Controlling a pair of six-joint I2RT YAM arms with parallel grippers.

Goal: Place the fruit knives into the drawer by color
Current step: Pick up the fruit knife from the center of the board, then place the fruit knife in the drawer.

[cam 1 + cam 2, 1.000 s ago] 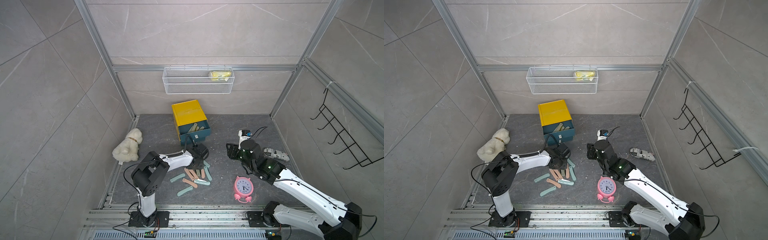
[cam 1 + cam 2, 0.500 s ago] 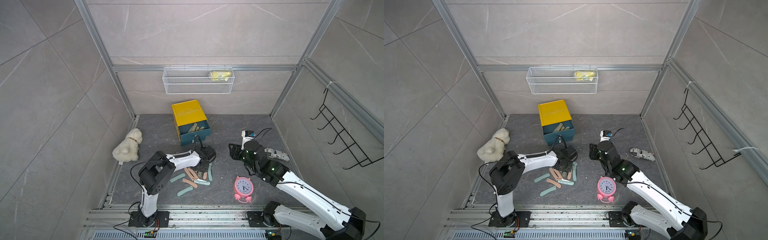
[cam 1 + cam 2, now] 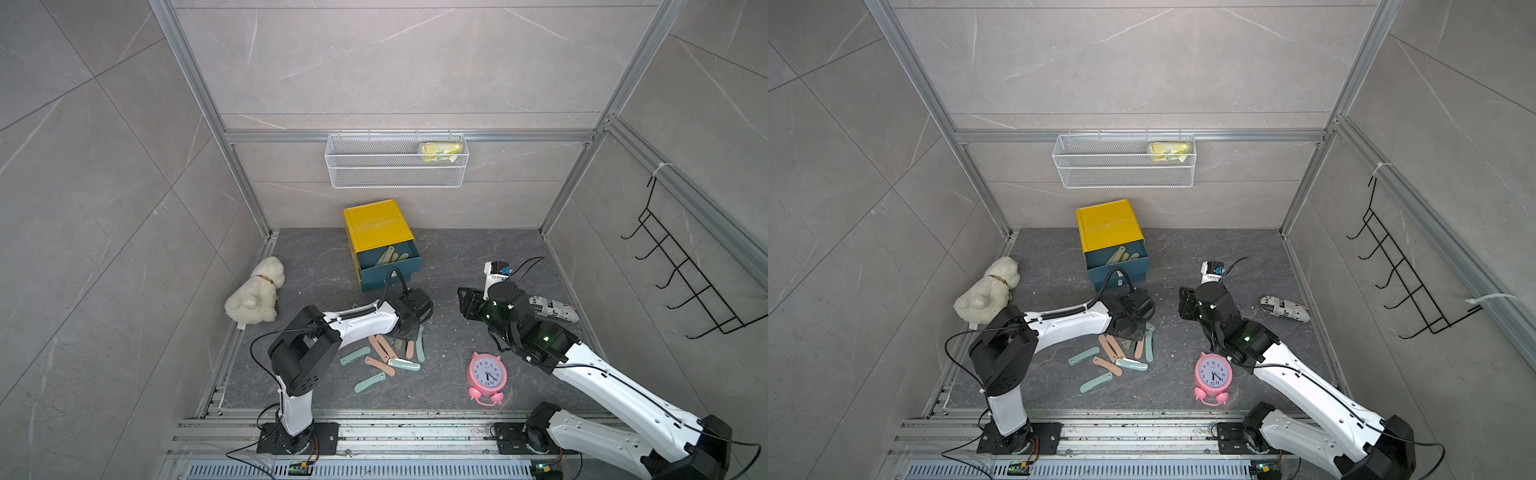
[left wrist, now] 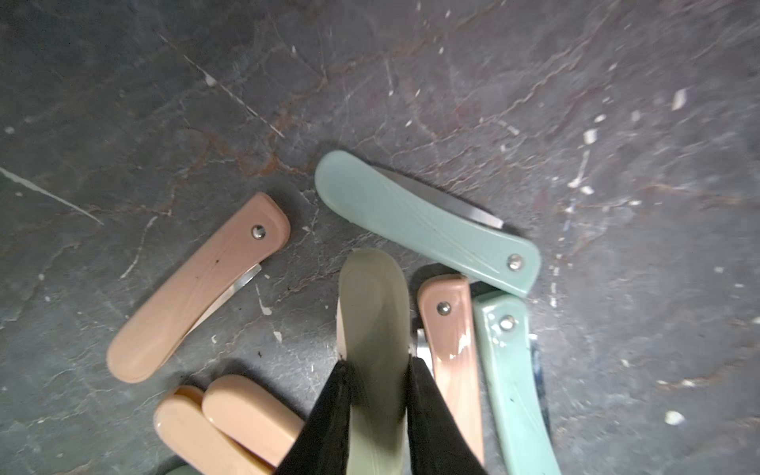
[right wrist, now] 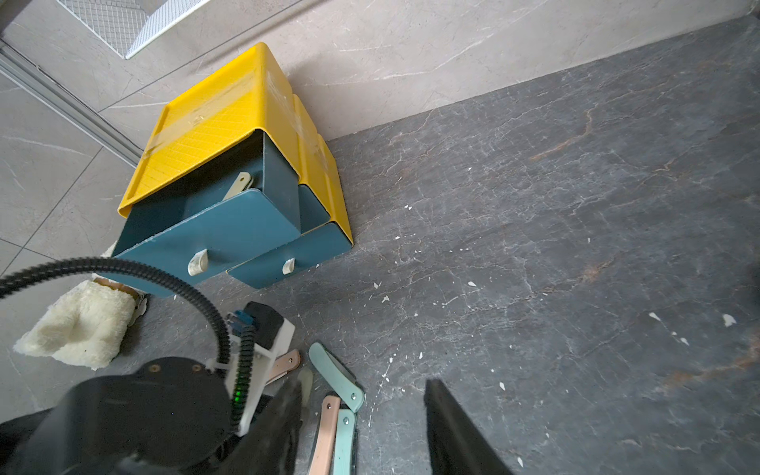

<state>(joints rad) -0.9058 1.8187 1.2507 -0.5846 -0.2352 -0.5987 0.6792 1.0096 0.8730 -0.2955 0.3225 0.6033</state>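
Several fruit knives point(image 3: 386, 353) in salmon-pink and mint-teal lie scattered on the dark floor in front of the drawer point(image 3: 376, 226). The drawer is a yellow cabinet, and its top teal tray point(image 3: 388, 259) is pulled out with olive knives inside. My left gripper point(image 4: 376, 366) is down at the far edge of the pile, closing on an olive-green knife point(image 4: 372, 312). That knife lies between pink knives. My right gripper point(image 5: 366, 415) hovers open to the right of the pile point(image 3: 467, 303), holding nothing.
A cream plush dog point(image 3: 253, 297) lies at the left wall. A pink alarm clock point(image 3: 487, 376) stands in front of the right arm. A newspaper-print bundle point(image 3: 552, 309) lies behind that arm. A white wire basket point(image 3: 395, 166) hangs on the back wall and a black hook rack point(image 3: 681, 282) on the right wall.
My left gripper is closing on the olive-green knife at the pile's far edge. The right arm has drifted slightly right, its jaws unchanged.
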